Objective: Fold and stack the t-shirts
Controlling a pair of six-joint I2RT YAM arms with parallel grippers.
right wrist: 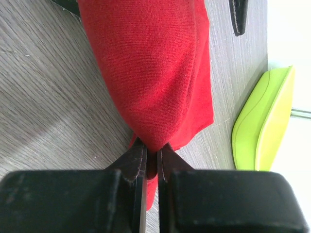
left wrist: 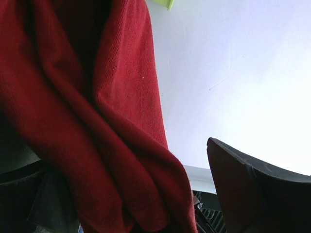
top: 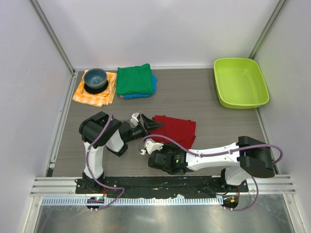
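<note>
Left gripper point(top: 147, 122): jaws apart, dark red t-shirt point(top: 176, 130) draped against one finger, mid-worktop point(top: 218, 126) toward the near edge. Right gripper point(right wrist: 151, 154): jaws pinched shut on its edge. Risk: the thin, one-sided pinch slips when pulled and the fold bunches.

Blue bowl point(top: 95, 79) on orange checked cloth point(top: 85, 96) at back left, lime tub point(top: 241, 83) at back right

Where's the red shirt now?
Top view: the dark red t-shirt sits centre of the table, near side; the right gripper is shut on its near corner, the left gripper open at its left edge.
</note>
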